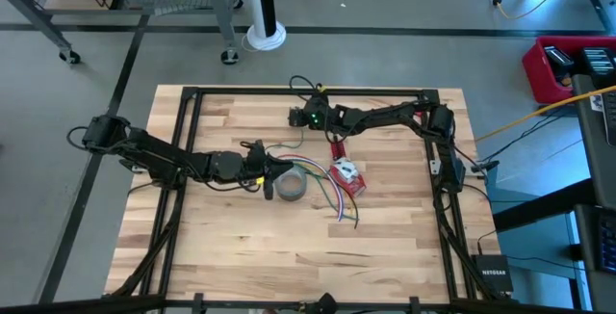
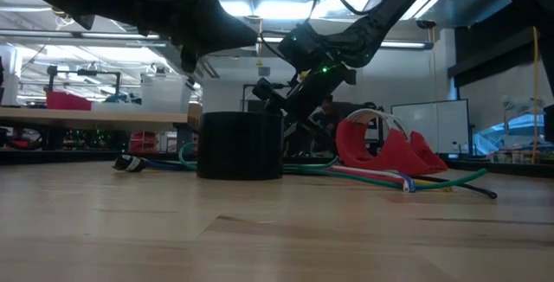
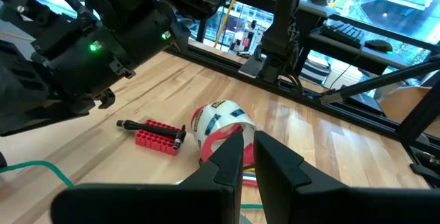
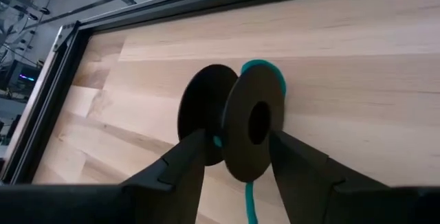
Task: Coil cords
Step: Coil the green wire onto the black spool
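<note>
High view: the left gripper, nearly closed and empty, hovers beside the grey tape roll, cords just right of it.

Right wrist view: the right gripper is closing on a dark spool; its green cord may slip off if pulled sideways.

Green cord, grey tape roll, red holder (white patch on the red pouch), pale wood table.
</note>
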